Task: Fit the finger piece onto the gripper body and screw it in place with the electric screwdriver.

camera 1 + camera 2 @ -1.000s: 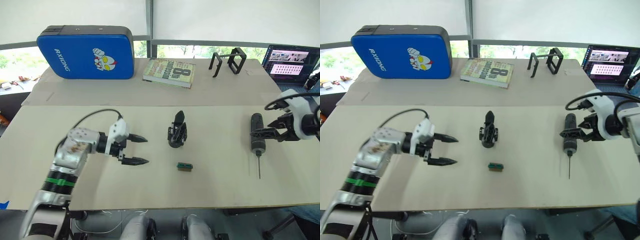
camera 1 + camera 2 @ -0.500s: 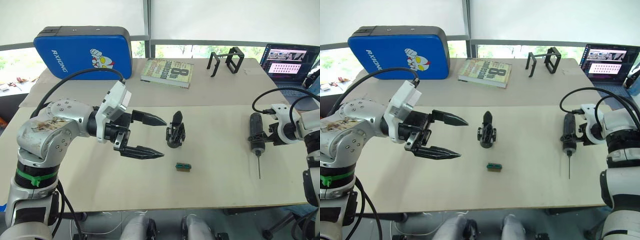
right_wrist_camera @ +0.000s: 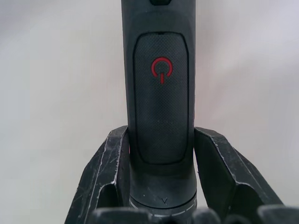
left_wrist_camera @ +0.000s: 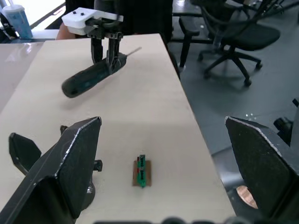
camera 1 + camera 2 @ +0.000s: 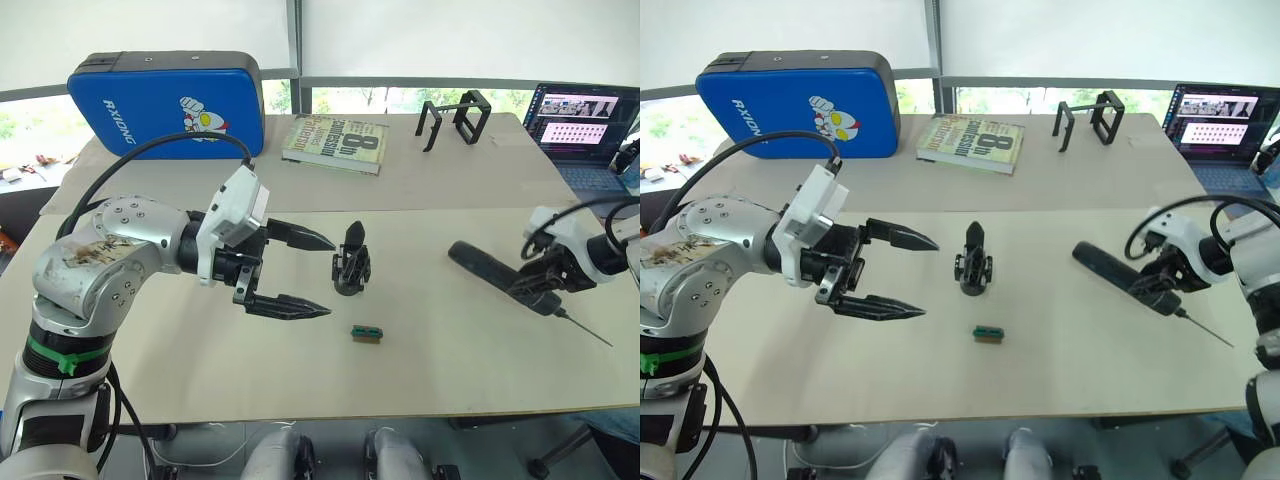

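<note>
Clamping the electric screwdriver (image 5: 500, 272) near its narrowed tip, the right gripper (image 5: 541, 278) holds it slanted over the table (image 5: 440, 350), bit pointing away from the left gripper (image 5: 300, 272). That one hovers spread wide, holding nothing; the gripper body (image 5: 352, 264) stands just beyond its fingertips, a green block (image 5: 367, 333) nearby.

electric screwdriver (image 5: 500, 275): 1 | gripper body (image 5: 352, 268): 1 | small green-and-dark block (image 5: 367, 333): 1 (just in front of the gripper body) | book (image 5: 337, 143): 1 | blue case (image 5: 167, 103): 1 | black wire-frame stand (image 5: 456, 119): 1 | laptop (image 5: 586, 125): 1 | robot grippers: 2
</note>
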`<state>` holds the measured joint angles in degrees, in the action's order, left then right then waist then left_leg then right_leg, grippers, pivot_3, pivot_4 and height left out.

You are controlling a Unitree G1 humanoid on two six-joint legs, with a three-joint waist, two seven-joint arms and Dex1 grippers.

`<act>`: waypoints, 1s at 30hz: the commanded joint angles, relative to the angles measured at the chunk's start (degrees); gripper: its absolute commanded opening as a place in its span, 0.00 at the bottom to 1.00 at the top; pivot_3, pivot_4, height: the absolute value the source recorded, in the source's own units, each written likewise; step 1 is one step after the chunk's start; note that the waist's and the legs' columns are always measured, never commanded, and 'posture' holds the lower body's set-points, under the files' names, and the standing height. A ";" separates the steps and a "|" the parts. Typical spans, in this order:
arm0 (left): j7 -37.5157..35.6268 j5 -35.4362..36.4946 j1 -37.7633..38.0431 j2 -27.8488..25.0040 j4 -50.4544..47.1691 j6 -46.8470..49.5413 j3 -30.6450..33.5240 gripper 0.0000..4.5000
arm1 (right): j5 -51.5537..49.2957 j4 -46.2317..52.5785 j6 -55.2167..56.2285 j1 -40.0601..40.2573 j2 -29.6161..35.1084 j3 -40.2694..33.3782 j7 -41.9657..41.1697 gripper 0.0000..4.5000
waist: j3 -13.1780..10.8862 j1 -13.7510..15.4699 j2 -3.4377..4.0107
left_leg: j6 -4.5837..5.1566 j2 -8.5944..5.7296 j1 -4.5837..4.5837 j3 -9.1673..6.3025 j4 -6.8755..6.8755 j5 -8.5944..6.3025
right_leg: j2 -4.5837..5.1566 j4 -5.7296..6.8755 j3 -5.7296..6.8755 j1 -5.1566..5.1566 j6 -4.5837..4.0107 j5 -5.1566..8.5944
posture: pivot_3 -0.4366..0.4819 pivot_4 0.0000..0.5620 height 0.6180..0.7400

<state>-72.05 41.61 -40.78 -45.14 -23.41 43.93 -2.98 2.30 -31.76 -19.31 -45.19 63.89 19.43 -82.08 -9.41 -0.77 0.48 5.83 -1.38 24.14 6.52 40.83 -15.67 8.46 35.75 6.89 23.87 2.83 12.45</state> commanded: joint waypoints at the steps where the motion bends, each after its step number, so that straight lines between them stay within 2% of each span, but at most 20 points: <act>1: -0.57 -0.03 -1.75 0.17 0.22 -1.69 -0.08 1.00 | 2.12 -0.46 8.05 2.05 -0.42 -1.96 3.67 0.36 | -0.01 0.03 0.02 | 0.00 -0.01 0.00 0.01 0.04 0.00 | 0.01 0.01 -0.01 0.00 0.00 0.00 | 0.48 0.27 1.00; 4: -0.89 -0.70 -1.72 0.19 0.72 -2.73 -0.62 1.00 | 3.17 -1.71 9.79 1.79 -0.73 -2.24 3.46 0.36 | -0.01 -0.08 0.01 | -0.01 0.00 -0.11 0.02 0.05 0.00 | 0.03 0.02 -0.07 -0.09 0.00 0.00 | 0.48 0.27 1.00; 6: -1.20 -1.20 -1.36 0.11 0.81 -3.50 -0.94 1.00 | 3.70 -2.21 9.47 1.20 -0.38 -2.01 2.22 0.60 | -0.01 -0.08 0.02 | -0.01 0.00 -0.31 0.02 0.00 0.00 | 0.03 -0.02 -0.07 -0.28 -0.02 0.01 | 0.48 0.27 1.00; 11: -0.86 -0.96 -0.98 0.37 0.18 -3.96 -0.99 1.00 | 5.07 -3.06 7.22 -0.47 1.57 -1.40 -3.85 0.99 | -0.02 0.11 0.02 | -0.01 0.02 -0.40 -0.03 -0.04 0.00 | 0.03 -0.07 -0.03 -0.40 -0.04 0.04 | 0.48 0.27 1.00; 16: -0.90 -0.53 -0.97 0.29 -0.35 -4.02 -1.01 1.00 | 5.79 -2.92 3.86 0.17 1.34 -1.08 -7.47 0.99 | -0.02 0.08 0.03 | -0.01 0.02 -0.45 -0.12 -0.03 0.00 | 0.03 -0.17 0.06 -0.57 -0.04 0.04 | 0.48 0.27 1.00; 20: -0.94 -0.76 -0.97 0.33 -0.46 -4.32 -1.20 1.00 | 6.57 -3.57 1.76 0.42 -0.09 -0.95 -6.59 0.99 | -0.02 0.06 0.03 | -0.01 0.05 -0.49 -0.12 -0.03 0.00 | 0.03 -0.15 0.05 -0.58 -0.05 0.04 | 0.48 0.27 1.00; 30: -0.44 -0.52 -1.13 0.13 -1.00 -4.47 -1.06 1.00 | 13.60 -12.63 7.69 -2.54 -4.37 2.97 -3.35 0.99 | -0.02 -0.03 0.02 | -0.02 0.04 -0.64 -0.13 -0.05 0.00 | 0.02 -0.20 0.06 -0.73 -0.04 0.04 | 0.48 0.27 1.00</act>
<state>-72.61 40.63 -41.63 -44.74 -23.04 40.09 -4.75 14.27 -42.94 -13.47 -47.21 59.74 21.88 -86.72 -9.43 -0.80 0.50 5.81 -1.34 23.45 6.38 40.78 -15.68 8.47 35.53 6.95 23.09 2.78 12.49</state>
